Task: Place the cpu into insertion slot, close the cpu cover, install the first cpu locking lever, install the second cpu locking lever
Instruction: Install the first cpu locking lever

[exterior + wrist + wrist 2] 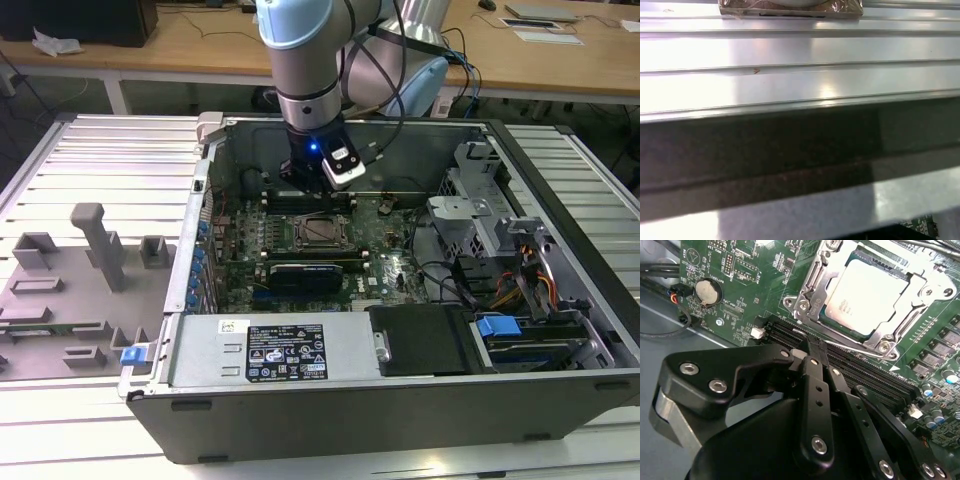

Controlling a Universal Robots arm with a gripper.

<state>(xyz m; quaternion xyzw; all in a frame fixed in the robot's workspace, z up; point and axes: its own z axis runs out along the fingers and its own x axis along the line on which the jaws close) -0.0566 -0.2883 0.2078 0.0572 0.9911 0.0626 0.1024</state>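
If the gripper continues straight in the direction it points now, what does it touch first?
Probably the long black memory slots: in the second wrist view the gripper points at them, its tip just short of the cpu cover. Depth is unclear, so the cover's near edge is possible.

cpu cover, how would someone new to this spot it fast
Inside the open computer case, find the green motherboard. Near its middle the cpu cover is a silver metal frame closed round the pale square cpu, unlike the long black memory slots beside it.
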